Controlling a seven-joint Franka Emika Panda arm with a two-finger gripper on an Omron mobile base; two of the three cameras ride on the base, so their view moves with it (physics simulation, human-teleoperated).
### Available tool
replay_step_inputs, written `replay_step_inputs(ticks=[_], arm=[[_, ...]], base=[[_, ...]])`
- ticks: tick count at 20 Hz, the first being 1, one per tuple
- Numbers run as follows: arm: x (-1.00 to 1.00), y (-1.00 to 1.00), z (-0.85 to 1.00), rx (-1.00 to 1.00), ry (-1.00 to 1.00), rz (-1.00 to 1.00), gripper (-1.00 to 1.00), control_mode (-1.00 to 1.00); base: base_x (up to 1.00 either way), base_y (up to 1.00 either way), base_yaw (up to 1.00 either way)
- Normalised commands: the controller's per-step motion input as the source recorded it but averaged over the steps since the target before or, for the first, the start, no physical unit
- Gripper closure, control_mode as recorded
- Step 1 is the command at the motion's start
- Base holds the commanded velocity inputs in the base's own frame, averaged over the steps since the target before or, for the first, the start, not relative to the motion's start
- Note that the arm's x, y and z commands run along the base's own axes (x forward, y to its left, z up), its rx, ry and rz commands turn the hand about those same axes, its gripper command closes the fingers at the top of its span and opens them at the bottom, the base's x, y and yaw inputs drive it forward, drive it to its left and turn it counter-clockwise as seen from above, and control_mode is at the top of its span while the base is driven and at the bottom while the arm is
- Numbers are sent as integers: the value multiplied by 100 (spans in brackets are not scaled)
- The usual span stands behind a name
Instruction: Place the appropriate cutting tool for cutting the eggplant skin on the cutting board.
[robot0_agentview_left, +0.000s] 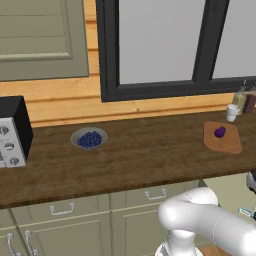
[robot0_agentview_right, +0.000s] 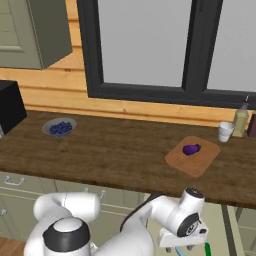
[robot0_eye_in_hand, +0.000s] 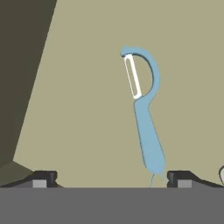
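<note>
My fingers (robot0_eye_in_hand: 43, 178) stand wide apart over the blue peeler (robot0_eye_in_hand: 144, 109), gripping nothing; its handle runs toward my right finger. The cutting board (robot0_agentview_right: 193, 156) carries the eggplant (robot0_agentview_right: 190, 149) near the tabletop's right end.

The arm (robot0_agentview_right: 150, 220) bends low below the counter edge, its gripper (robot0_eye_in_hand: 111, 177) pointing down with fingers (robot0_eye_in_hand: 43, 177) spread wide, seemingly apart from the peeler (robot0_eye_in_hand: 146, 127) between them.

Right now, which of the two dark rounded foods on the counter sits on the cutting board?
The eggplant, one purple lump on the cutting board at the right. The blueberries are in a grey bowl far left.
</note>
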Motion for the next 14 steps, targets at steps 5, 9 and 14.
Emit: replay_step_inputs(ticks=[5, 9, 14], arm=[[37, 0, -27, 0, -1, 7, -100, -100], [11, 0, -32, 0, 0, 5, -100, -100], [14, 0, -24, 1, 0, 2, -100, -100]], base=[[0, 0, 0], [0, 0, 0], [0, 0, 0]])
